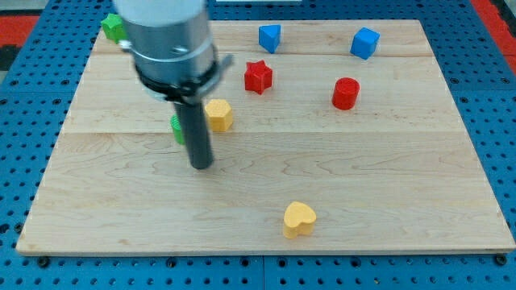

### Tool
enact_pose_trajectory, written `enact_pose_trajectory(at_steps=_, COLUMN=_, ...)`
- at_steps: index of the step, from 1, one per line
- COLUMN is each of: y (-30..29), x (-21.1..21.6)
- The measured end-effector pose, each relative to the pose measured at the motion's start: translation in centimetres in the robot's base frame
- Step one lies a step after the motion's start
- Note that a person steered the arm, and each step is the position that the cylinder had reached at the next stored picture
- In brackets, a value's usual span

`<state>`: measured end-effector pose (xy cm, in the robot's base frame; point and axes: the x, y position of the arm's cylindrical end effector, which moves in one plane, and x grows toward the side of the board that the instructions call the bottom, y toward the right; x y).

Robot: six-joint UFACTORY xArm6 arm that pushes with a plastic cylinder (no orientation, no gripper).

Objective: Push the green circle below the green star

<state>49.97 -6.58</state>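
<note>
The green circle sits at the view's middle left, mostly hidden behind my rod; only its left edge shows. The green star lies at the view's top left corner of the board, partly behind the arm's body. My tip rests on the board just below and right of the green circle, close to it; I cannot tell whether they touch.
A yellow block sits just right of the rod. A red star, a red cylinder, a blue triangle, a blue cube and a yellow heart lie on the wooden board.
</note>
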Motion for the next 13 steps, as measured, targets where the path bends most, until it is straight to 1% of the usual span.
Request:
enact_pose_trajectory(at_steps=1, y=0.3, x=-4.4)
enact_pose_trajectory(at_steps=2, y=-8.1, x=-6.8)
enact_pose_trajectory(at_steps=3, y=-15.6, x=-8.1)
enact_pose_trajectory(at_steps=4, y=-16.2, x=-8.4)
enact_pose_trajectory(at_steps=5, y=-13.1, x=-9.9)
enact_pose_trajectory(at_steps=6, y=-13.1, x=-11.6)
enact_pose_trajectory(at_steps=12, y=-12.7, x=-11.6)
enact_pose_trajectory(at_steps=13, y=-11.7, x=-11.6)
